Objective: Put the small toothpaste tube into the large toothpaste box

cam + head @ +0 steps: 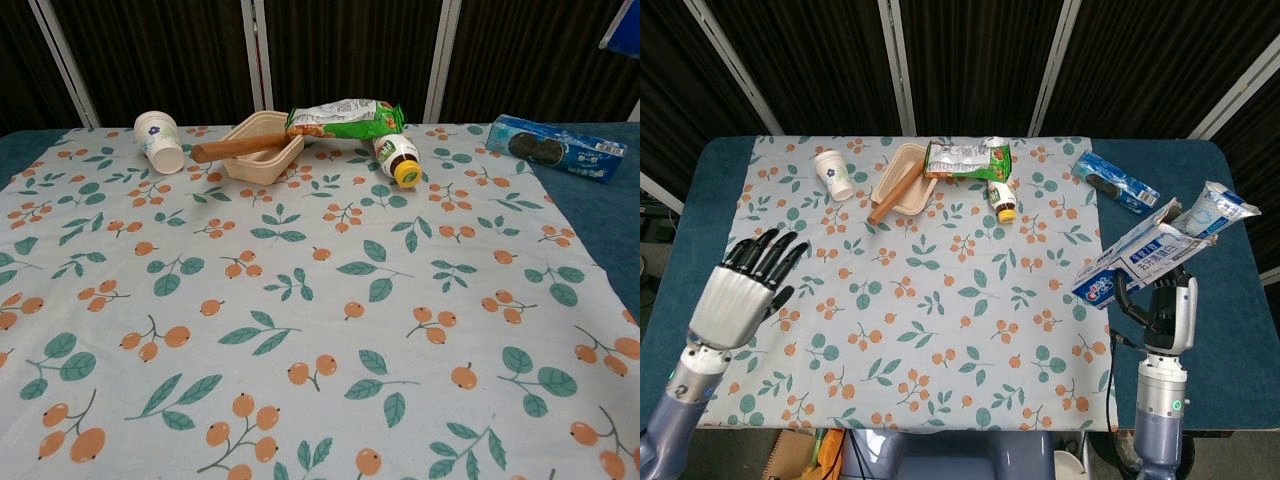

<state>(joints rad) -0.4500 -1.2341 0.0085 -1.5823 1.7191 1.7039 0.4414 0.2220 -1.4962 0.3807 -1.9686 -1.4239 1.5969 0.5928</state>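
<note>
In the head view my right hand [1162,305] grips the large blue-and-white toothpaste box [1135,262] from below, above the table's right side. The box is tilted, its open end up and to the right. The small toothpaste tube [1223,208] sticks out of that open end, partly inside. My left hand [740,290] hovers at the table's left front edge, fingers spread, holding nothing. The chest view shows neither hand, only a blue corner [625,30] at the top right edge.
At the back of the floral cloth stand a paper cup [832,174], a beige tray [910,155] with a wooden stick [895,193], a green snack bag [968,158] and a yellow-capped bottle [1002,199]. A blue cookie pack [1117,181] lies at the back right.
</note>
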